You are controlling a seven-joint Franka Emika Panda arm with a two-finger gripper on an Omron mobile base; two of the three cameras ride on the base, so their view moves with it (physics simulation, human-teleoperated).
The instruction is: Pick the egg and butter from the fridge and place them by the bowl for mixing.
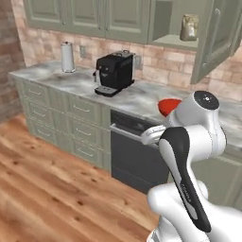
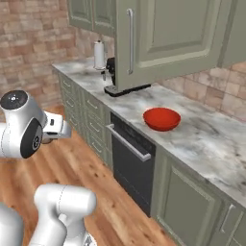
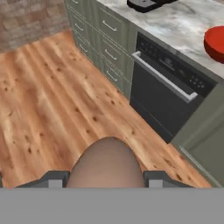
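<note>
A: What is carried by the gripper (image 3: pixel 107 181) at this moment?

B: In the hand view, a round brownish-pink body, taken to be the egg (image 3: pixel 106 162), is seen seated between the two dark finger tips, with a tip pressed close on either side. The jaws are held part-way closed on it. No long axis need be reckoned for a thing so round.

A: And where is the egg to be brought?

B: Beside the bowl (image 2: pixel 162 118), which is shown red and shallow on the marble counter (image 2: pixel 202 137), to the right of the black oven front (image 2: pixel 130 163) and well to the right of the black coffee machine (image 1: pixel 113 73).

A: Which way does the bowl lie from the gripper?

B: In the hand view the bowl's rim is caught at the upper right edge, while the wooden floor (image 3: pixel 48 100) is spread below the egg. The hand is therefore judged to be off the counter, over the floor, with the bowl lying farther ahead and to the right, and well apart from it. In the right base view the wrist is seen at the left, short of the counter's near edge.

A: What is called for, then?

B: A carry rightward and away over the counter edge is judged necessary, with the egg set down on bare marble just beside the bowl, not in it.

A: Is the butter accounted for?

B: It cannot be made out on the counter, and the fridge is not pictured.
</note>
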